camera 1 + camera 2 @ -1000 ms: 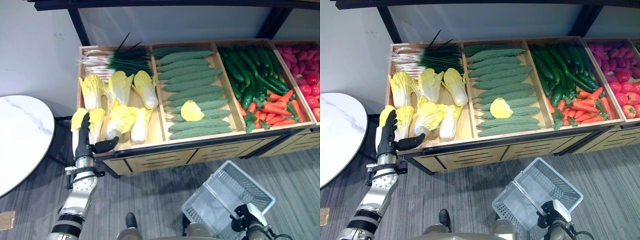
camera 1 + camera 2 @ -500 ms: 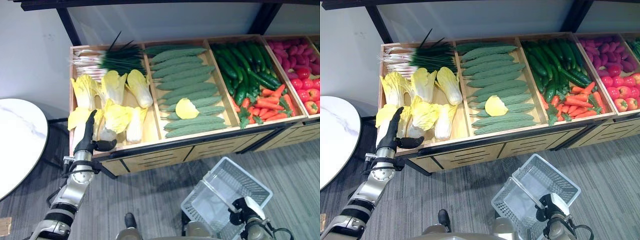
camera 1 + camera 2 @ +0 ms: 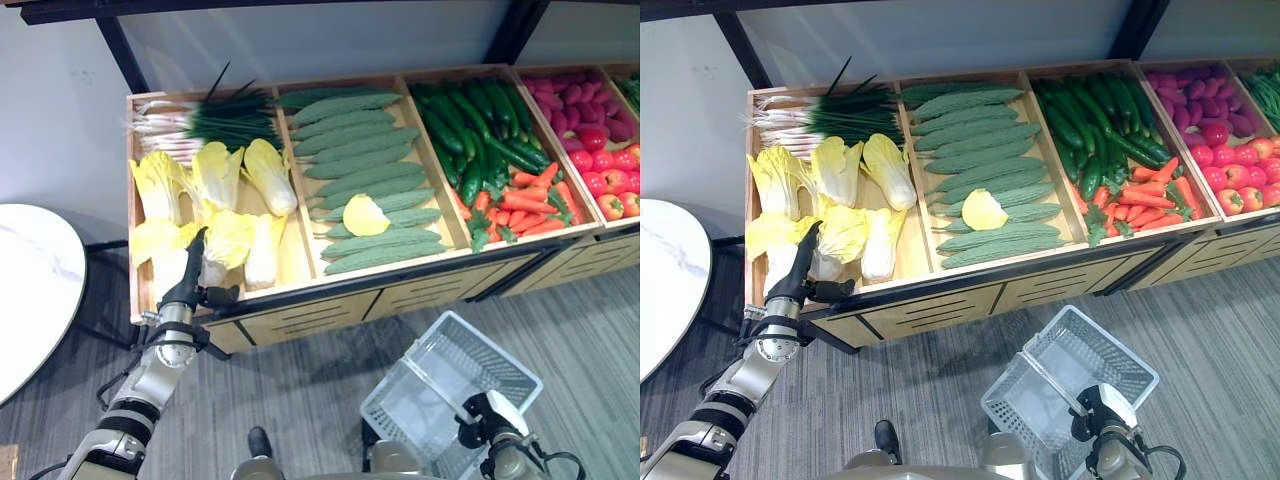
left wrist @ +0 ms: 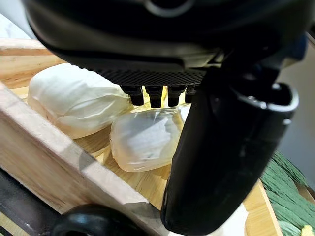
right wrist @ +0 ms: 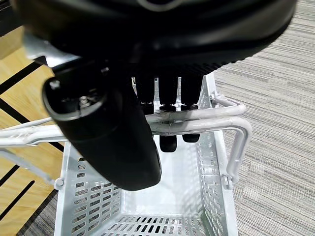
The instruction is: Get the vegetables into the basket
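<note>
Left hand (image 3: 187, 285): fingers straight and relaxed, reaching over the front rim of the wooden crate (image 3: 290, 292) – fingertips at a pale cabbage (image 4: 143, 138); contact is probably light, hard to confirm.
Right hand (image 5: 118, 132): fingers curled round the handle (image 5: 197, 120) of the white basket (image 3: 450, 385), which it holds low over the grey floor.
Cabbages (image 3: 230, 205): in the leftmost compartment, below the green onions (image 3: 215, 120).
Neighbouring bins: bitter gourds (image 3: 365, 165) – then cucumbers and carrots (image 3: 505, 155).
Round table (image 3: 35, 275): left of the crate.
</note>
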Robot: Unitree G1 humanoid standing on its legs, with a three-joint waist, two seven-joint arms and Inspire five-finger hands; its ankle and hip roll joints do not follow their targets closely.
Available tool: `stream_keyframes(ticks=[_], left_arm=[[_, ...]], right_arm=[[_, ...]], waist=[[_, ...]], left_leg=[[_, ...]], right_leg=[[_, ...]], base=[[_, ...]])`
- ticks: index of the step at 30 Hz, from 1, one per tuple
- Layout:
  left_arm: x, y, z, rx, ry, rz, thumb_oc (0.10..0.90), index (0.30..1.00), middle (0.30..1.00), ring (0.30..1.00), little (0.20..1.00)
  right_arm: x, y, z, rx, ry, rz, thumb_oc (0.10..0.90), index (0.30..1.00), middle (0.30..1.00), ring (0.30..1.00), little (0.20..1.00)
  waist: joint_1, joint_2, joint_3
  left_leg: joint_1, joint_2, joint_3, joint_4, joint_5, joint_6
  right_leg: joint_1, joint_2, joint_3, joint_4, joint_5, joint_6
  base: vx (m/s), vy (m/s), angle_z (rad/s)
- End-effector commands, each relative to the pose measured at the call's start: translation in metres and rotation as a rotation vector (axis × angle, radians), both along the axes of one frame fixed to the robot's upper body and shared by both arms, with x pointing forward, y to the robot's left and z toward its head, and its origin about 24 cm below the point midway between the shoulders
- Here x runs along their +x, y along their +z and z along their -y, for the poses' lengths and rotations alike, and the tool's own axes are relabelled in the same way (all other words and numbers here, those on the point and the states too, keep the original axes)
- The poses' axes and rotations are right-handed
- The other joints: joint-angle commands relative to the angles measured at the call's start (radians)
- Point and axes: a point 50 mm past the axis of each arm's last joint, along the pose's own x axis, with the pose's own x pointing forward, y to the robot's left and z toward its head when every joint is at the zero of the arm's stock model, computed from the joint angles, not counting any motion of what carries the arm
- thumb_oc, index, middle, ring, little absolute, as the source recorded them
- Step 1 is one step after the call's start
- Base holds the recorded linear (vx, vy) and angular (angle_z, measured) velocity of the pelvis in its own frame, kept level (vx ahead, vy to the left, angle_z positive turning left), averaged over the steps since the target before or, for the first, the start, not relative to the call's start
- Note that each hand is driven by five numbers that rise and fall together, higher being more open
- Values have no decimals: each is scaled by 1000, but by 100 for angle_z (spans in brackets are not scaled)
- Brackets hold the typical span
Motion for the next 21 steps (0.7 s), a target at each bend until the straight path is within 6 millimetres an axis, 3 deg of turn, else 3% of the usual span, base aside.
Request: stream_keyframes(ticks=[1,6,8,9,10,11,17,21], left_arm=[[18,15,-16,91,89,41,900,1000,1000,1000,1000],[2,-12,-42,139,301,-94,900,1000,1000,1000,1000],[3,-13,-44,177,320,-115,839,915,915,915,915],[3,-14,-44,190,323,-126,610,594,594,594,594],[2,-16,-48,207,337,-158,465,391,391,391,391],[3,-15,-49,216,336,-154,400,300,300,300,300],[8,-3,-61,290,324,-174,400,300,300,300,300],[15,6,-58,339,278,-155,400,300,300,300,300]], right_arm=[[24,18,17,-83,26,96,400,300,300,300,300],[24,18,14,-86,43,106,400,300,300,300,300],[24,17,14,-92,47,101,400,300,300,300,300],[22,16,15,-94,40,92,400,300,300,300,300],[23,16,16,-95,37,88,400,300,300,300,300],[24,16,16,-96,36,87,400,300,300,300,300],[31,20,14,-87,73,100,400,300,300,300,300],[31,19,15,-86,62,86,400,300,300,300,300]], waist=[[-1,-41,11],[-4,-46,9],[-5,-47,8],[-4,-47,9],[-4,-45,10],[-3,-45,11],[-6,-42,15],[-8,-38,18]], left_leg=[[89,26,-13,1,-148,-39],[92,27,-6,1,-149,-40],[94,27,-4,1,-149,-40],[94,27,-4,1,-149,-40],[92,27,-4,1,-148,-41],[91,27,-4,1,-148,-40],[89,27,-1,1,-146,-41],[87,26,-2,1,-146,-41]], right_leg=[[-15,-26,2,4,-26,45],[-14,-24,5,3,-26,43],[-14,-22,5,3,-25,43],[-14,-22,5,3,-25,43],[-15,-22,5,4,-24,42],[-15,-22,5,4,-24,43],[-21,-23,10,4,-21,45],[-23,-25,10,6,-20,46]], base=[[0,0,0],[-1,1,-2],[0,-5,-8],[-6,-3,-14],[-8,3,-14],[-18,4,-12],[-9,6,-3],[-2,3,-1]])
